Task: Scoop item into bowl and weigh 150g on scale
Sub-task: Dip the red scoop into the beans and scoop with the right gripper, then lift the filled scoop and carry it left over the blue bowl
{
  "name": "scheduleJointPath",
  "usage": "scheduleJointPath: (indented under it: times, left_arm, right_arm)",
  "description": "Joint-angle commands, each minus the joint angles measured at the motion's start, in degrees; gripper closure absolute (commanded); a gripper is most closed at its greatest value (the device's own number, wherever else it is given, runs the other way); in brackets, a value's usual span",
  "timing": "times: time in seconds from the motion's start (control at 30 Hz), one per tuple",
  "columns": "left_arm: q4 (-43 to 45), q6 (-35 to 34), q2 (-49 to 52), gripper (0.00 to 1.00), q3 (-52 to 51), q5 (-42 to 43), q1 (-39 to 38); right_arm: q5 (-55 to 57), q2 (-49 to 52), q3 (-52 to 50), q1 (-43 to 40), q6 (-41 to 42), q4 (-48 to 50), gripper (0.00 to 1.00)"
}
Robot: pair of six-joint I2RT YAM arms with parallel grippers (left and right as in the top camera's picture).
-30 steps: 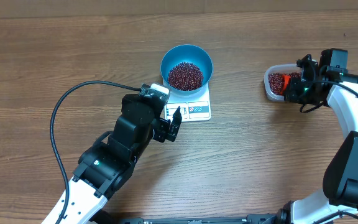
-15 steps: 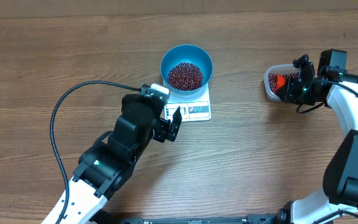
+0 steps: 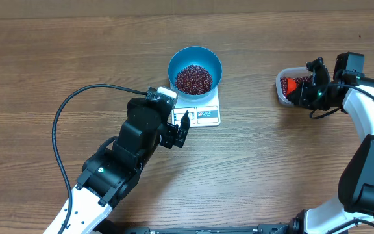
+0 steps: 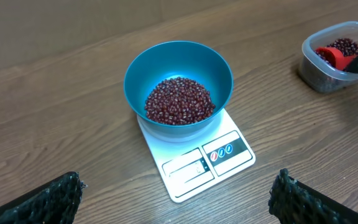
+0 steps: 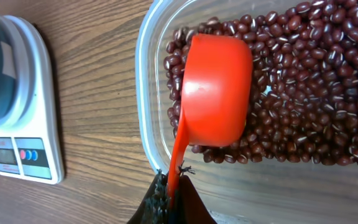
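A blue bowl (image 3: pixel 210 62) holding a heap of dark red beans (image 3: pixel 193 78) stands on the white scale (image 3: pixel 206 116). In the left wrist view the bowl (image 4: pixel 143 70) and its beans (image 4: pixel 179 102) sit on the scale (image 4: pixel 197 165), display side nearest. My left gripper (image 3: pixel 181 130) hovers open just in front of the scale with nothing between its fingers. My right gripper (image 5: pixel 171 186) is shut on the handle of an orange-red scoop (image 5: pixel 219 87). The scoop's cup lies on the beans (image 5: pixel 316 93) in a clear tub (image 5: pixel 143 124), outer side toward the camera.
The clear tub (image 3: pixel 280 92) sits on the wooden table at the right, about a bowl's width from the scale. A black cable (image 3: pixel 60 123) loops across the table left of my left arm.
My right gripper has shifted the scoop toward the tub's left side, so more of its orange cup shows from above. The left arm, bowl and scale have not moved.
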Motion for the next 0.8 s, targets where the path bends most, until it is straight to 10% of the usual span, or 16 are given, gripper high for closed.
scheduleJointPath:
  times: [0.0, 0.77]
  left_arm:
    - [0.22, 1.51, -1.11, 0.00, 0.20, -0.76, -0.02]
    - [0.22, 1.51, -1.11, 0.00, 0.20, -0.76, -0.02]
  right_arm:
    - [-6.99, 0.37, -0.48, -1.36, -0.48, -0.35, 0.96]
    - [-20.96, 0.48, -1.44, -13.97, -0.50, -0.07, 0.97]
